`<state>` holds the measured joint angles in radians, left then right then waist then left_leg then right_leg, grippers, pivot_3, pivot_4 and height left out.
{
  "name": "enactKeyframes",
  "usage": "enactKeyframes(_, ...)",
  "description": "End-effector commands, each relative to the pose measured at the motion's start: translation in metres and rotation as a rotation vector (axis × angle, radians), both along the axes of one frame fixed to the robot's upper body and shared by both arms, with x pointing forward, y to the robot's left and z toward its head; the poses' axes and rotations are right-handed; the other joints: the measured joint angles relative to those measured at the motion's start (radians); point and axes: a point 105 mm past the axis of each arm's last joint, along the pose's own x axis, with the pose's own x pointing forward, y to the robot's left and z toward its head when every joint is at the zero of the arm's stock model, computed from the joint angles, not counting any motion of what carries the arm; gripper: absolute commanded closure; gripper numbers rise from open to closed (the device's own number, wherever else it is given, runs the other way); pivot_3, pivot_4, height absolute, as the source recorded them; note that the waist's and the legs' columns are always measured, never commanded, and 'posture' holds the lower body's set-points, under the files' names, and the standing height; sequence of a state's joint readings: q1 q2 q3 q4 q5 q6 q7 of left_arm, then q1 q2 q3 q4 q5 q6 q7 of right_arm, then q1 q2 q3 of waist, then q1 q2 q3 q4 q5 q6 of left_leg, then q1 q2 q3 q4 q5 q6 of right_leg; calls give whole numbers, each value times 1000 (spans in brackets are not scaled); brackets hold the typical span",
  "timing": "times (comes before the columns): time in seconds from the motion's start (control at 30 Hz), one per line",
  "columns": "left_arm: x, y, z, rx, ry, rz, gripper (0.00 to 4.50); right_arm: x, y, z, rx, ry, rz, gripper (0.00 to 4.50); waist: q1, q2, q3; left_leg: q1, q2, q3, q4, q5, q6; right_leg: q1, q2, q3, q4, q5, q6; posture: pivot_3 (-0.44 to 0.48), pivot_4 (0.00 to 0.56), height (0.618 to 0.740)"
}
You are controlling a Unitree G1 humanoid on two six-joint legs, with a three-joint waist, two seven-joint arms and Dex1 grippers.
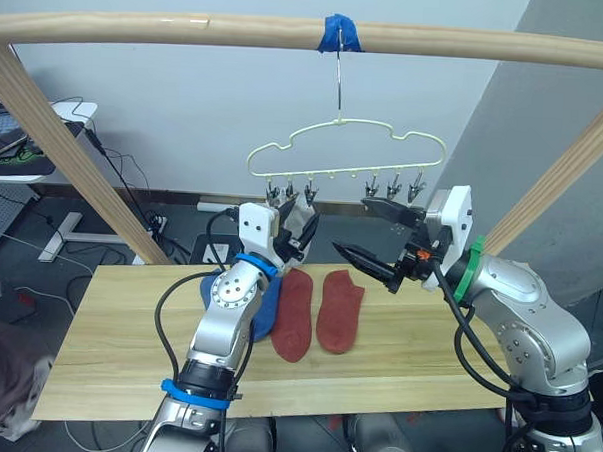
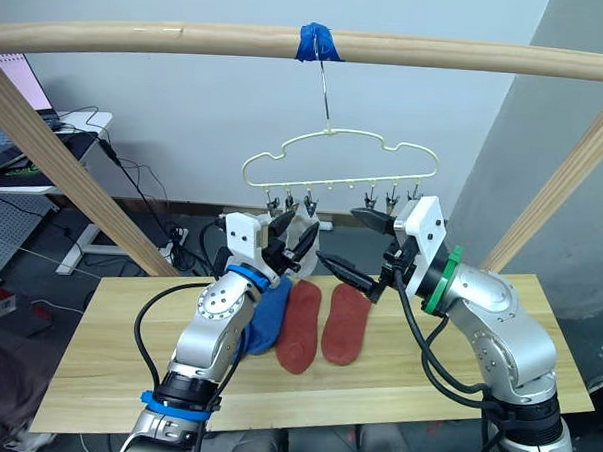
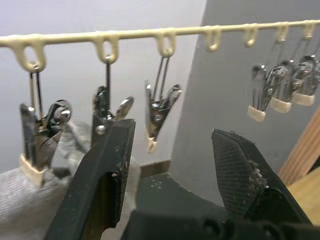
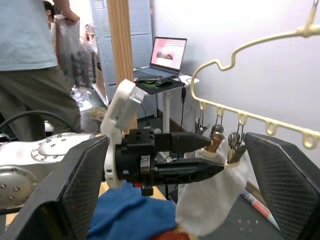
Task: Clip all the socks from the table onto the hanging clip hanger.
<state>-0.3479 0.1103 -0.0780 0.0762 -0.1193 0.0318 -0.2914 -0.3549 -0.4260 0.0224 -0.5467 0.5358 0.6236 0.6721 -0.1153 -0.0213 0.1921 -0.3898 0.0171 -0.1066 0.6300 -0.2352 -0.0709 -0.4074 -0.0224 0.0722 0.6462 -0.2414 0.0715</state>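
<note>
A light grey sock (image 4: 212, 197) hangs from the left-end clips (image 3: 42, 132) of the clip hanger (image 1: 345, 153), which hooks onto the wooden pole (image 1: 190, 28). The left gripper (image 1: 299, 226) is spread beside those clips, pinching nothing. The right gripper (image 1: 376, 234) is also spread and empty, near the right-hand clips. Two rust-red socks (image 1: 318, 312) and blue socks (image 2: 267, 320) lie on the desk (image 1: 106, 358). Judgement: one clipping appears complete; the next move calls for lowering to fetch another sock.

Pale wall (image 1: 186, 111); desk (image 4: 165, 85) (laptop (image 4: 167, 52) open).
</note>
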Motion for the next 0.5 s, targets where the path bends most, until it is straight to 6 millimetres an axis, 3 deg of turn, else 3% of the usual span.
enactKeyframes(0.03,2,-2,14,-16,-62,5,1840,-4,2,11,15,-50,18,0,0,0,0,0,0,0,0,0,0,0,0,0,0,0,0,-186,140,740)
enactKeyframes(0.5,18,-18,18,-22,-83,-13,1840,-4,3,15,16,-58,16,0,-6,0,0,0,0,0,0,0,0,0,0,0,0,0,0,-204,150,740)
